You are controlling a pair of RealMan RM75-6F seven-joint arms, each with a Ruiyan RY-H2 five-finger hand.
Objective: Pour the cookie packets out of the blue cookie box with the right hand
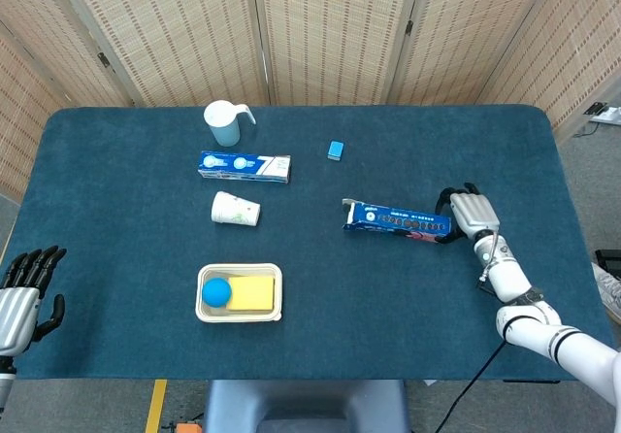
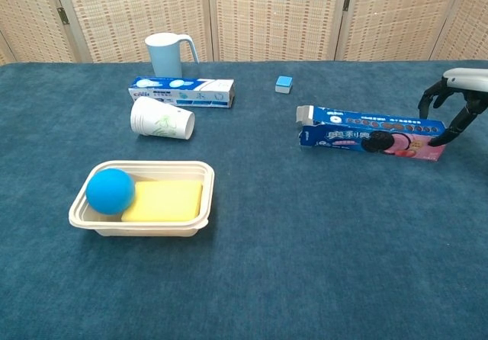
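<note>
Now your right hand [image 1: 463, 212] is at the box [image 1: 396, 219], frame right.
Fingers [image 2: 433, 96] curl over its closed end, resting against it; left hand [image 1: 24, 283] spread, lower left.

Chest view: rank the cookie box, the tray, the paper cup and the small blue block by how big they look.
1. Tray, though nearness to the camera helps it.
2. Cookie box.
3. Paper cup.
4. Small blue block.

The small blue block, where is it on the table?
In the head view the small blue block sits toward the table's far edge, right of the toothpaste box and beyond the blue cookie box.
</note>
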